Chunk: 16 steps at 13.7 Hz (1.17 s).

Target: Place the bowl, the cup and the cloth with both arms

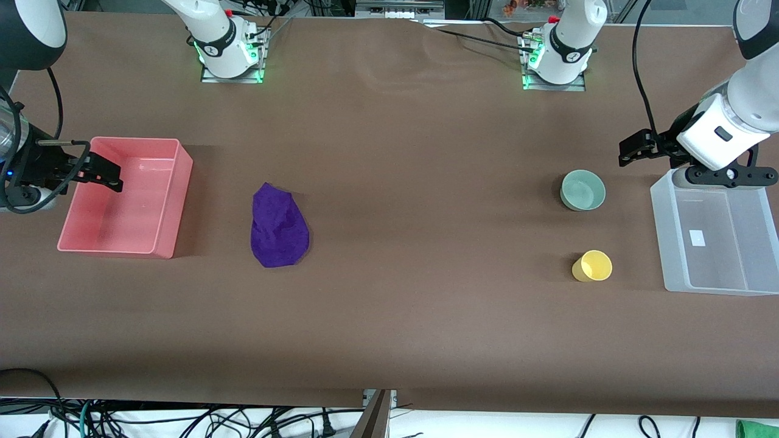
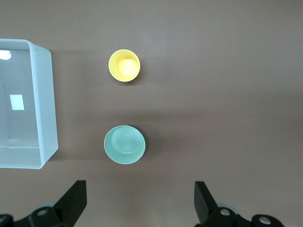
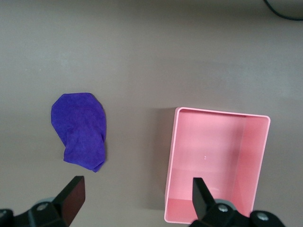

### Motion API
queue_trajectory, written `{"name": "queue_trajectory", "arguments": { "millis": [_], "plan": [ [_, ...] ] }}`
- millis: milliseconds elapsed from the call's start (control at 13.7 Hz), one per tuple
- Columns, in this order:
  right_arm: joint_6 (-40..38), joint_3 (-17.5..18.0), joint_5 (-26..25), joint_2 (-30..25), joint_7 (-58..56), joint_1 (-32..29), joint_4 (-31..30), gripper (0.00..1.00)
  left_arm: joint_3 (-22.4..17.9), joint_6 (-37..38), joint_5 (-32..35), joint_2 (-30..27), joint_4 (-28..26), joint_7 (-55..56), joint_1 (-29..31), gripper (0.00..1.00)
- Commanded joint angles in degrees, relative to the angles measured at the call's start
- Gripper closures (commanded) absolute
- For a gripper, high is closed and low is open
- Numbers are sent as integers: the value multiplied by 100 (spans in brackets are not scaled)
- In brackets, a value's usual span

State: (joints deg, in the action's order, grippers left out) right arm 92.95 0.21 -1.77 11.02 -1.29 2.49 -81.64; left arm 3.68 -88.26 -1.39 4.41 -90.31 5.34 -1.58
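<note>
**Both claws wide and empty, three items still loose on the surface**

Nothing is placed yet. The left claw (image 1: 633, 152) hangs with its jaws spread wide at the right edge of the front frame, over the surface beside the upper corner of the clear bin (image 1: 669, 243). The right claw (image 1: 103, 173) hangs wide too, at the left edge, over the rim of the pink bin (image 1: 173, 207).

The bowl (image 1: 583, 190) sits right of centre, with the cup (image 1: 592, 266) below it in the frame and apart from it. The cloth (image 1: 279, 226) lies in a lump left of centre, just beside the pink bin.

Risks, as I judge them: the bowl looks glossy and round, so a pinch on its rim could slip or flip it. The cup is narrow and probably light; a glancing finger could knock it over and set it rolling. The cloth is soft, so a shallow pinch might lift only one fold and leave it trailing over the bin wall.

Count: one bowl, one cup, one cloth, two bins, two arms.
</note>
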Motion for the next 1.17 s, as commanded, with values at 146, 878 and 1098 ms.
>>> {"name": "queue_trajectory", "arguments": {
  "millis": [146,878,1098],
  "plan": [
    [-32,5,-69,58,-82,-29,131,0,-7,19,-116,77,163,-129,43,0],
    [-58,49,-60,173,-91,-108,-71,0,-7,224,-151,78,-722,-1120,807,0],
    [151,58,-165,129,-3,-47,-842,0,-7,-970,-98,-133,-1820,-1753,922,0]
  ]
}}
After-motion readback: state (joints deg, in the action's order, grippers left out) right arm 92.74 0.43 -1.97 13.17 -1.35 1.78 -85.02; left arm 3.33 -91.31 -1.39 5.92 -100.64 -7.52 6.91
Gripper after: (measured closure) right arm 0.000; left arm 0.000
